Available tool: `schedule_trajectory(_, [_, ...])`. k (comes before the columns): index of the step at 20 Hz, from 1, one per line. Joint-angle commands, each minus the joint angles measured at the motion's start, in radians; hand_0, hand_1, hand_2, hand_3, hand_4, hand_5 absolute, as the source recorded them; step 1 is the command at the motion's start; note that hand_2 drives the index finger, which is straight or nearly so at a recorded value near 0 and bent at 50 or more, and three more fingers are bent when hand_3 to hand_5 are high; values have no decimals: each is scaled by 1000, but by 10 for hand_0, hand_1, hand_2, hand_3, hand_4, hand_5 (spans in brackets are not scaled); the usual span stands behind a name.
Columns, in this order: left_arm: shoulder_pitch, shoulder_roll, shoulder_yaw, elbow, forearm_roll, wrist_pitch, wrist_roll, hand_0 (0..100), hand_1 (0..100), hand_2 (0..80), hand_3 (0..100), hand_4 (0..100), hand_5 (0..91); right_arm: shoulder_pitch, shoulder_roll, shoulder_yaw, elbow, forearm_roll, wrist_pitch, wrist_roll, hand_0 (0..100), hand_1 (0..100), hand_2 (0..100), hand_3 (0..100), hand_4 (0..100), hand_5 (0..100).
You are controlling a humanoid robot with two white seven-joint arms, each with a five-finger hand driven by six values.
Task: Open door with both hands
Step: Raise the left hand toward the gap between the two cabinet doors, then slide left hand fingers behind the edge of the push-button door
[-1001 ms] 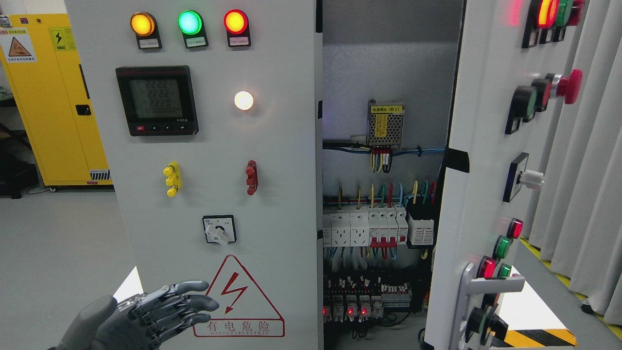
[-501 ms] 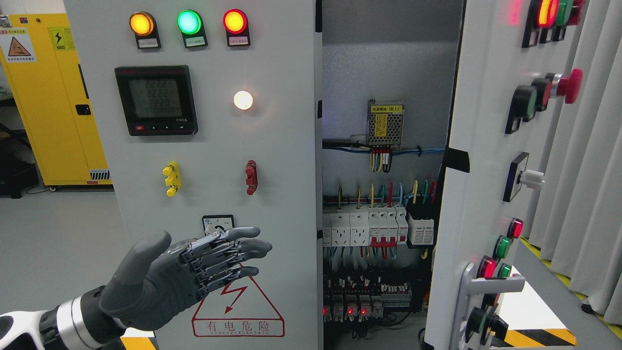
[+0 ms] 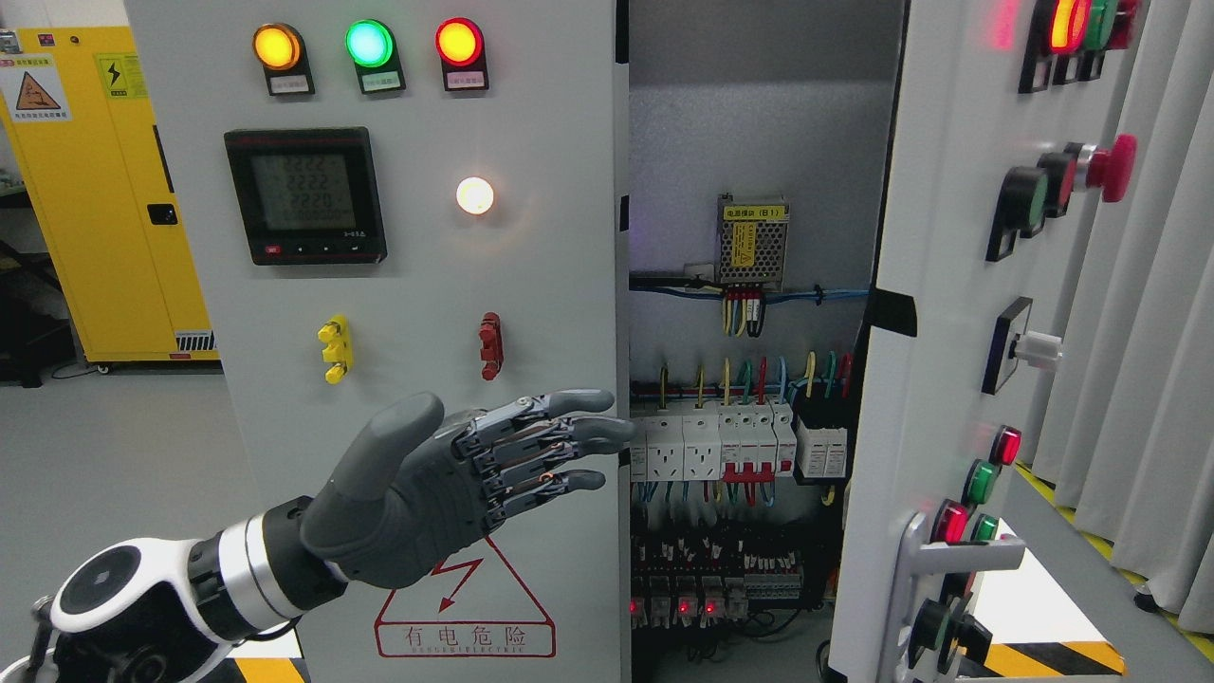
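Note:
The grey electrical cabinet has two doors. Its left door (image 3: 417, 285) stands shut, carrying three lamps, a meter and a warning triangle. The right door (image 3: 948, 332) is swung open toward me, with a silver handle (image 3: 934, 560) low on it. My left hand (image 3: 493, 465) reaches in from the lower left with its fingers straight and spread, holding nothing. Its fingertips (image 3: 612, 432) lie at the left door's right edge, beside the open gap. I cannot tell if they touch the edge. The right arm is out of sight.
Inside the cabinet are breakers (image 3: 735, 441), coloured wires and a power supply (image 3: 752, 240). A yellow cabinet (image 3: 104, 190) stands at the far left on the grey floor. Grey curtains (image 3: 1148, 332) hang behind the open right door.
My left hand has risen from the lower left and moved right across the left door. It went from beside the warning triangle to the door's right edge, fingers still extended.

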Motion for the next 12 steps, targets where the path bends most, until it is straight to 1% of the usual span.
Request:
schedule_trajectory(1, [-111,-51,-231,134,84,-29,56,34,94,52,159,39,0,0,-1,-1,0,0,0,0,216,61,0,0,0,0])
schedule_trajectory(3, [-180,-14,-309,190,159,-93,104,33,93,54,160,37,0,0,-1,0,0,0,0,0,215,61,0,0,0,0])
schedule_trajectory(5, [-231,-5,-373,230,211,-133,131,29,93,57,174,38,0,0,-1,-1,0,0,0,0,215,61,0,0,0,0])
schedule_trajectory(9, [-256,-6,-426,244,233,-143,138,28,95,64,191,43,0,0,-1,-1,0,0,0,0,216,61,0,0,0,0])
schedule_trajectory(12, [-282,32,-493,250,282,-190,151,29,99,66,196,48,0,0,-1,-1,0,0,0,0,216,61,0,0,0,0])
